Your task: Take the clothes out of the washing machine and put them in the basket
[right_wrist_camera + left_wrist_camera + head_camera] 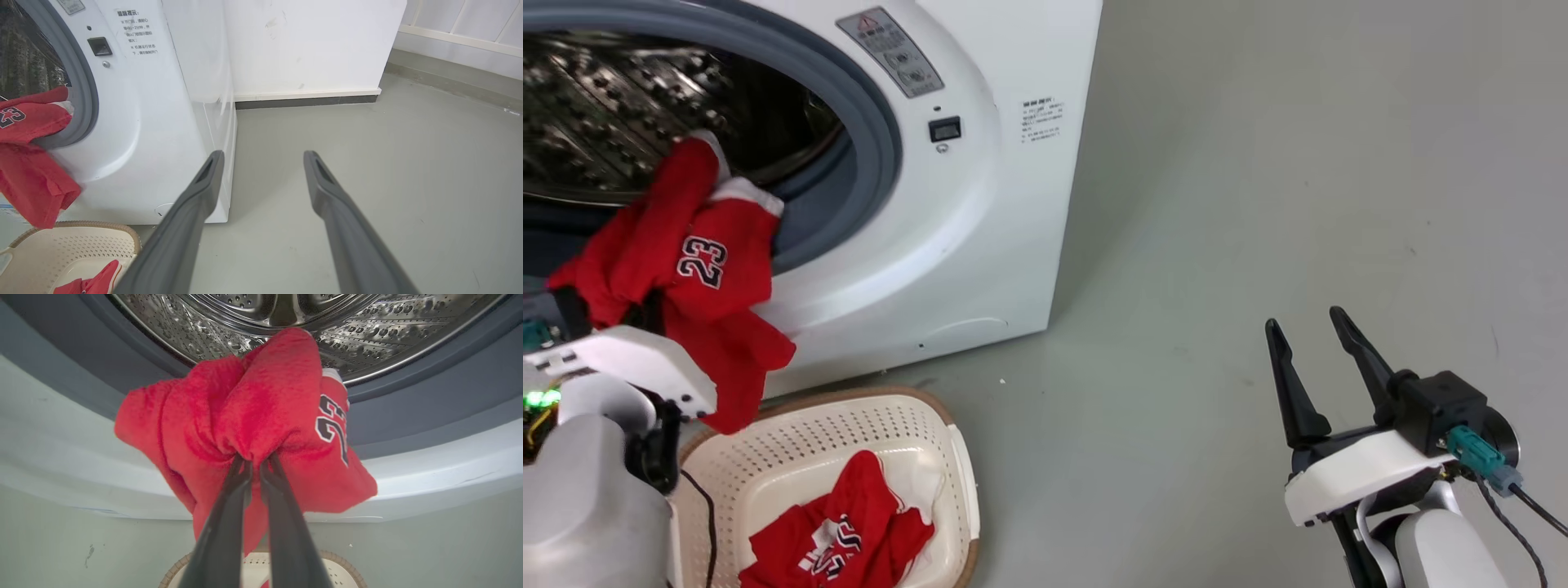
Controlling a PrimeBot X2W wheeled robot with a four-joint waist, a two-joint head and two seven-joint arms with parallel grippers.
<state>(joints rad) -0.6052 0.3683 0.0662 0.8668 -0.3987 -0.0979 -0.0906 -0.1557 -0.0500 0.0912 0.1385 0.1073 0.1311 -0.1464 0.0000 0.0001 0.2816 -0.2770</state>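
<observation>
A red jersey with the number 23 (686, 269) hangs out of the washing machine (947, 212) over its grey seal (874, 139), above the basket (947, 457). My left gripper (255, 463) is shut on this jersey (261, 416), its fingers pinching bunched cloth in front of the steel drum (367, 326). A second red jersey (841, 531) lies in the basket. My right gripper (1311, 327) stands open over the floor at the lower right, holding nothing; its own view shows the fingers (204, 183) spread, with the jersey (32, 163) and basket (81, 241) at far left.
Grey floor (1258, 204) stretches to the right of the machine. A white wall with a dark skirting (306, 100) stands behind it. The basket sits right against the machine's front.
</observation>
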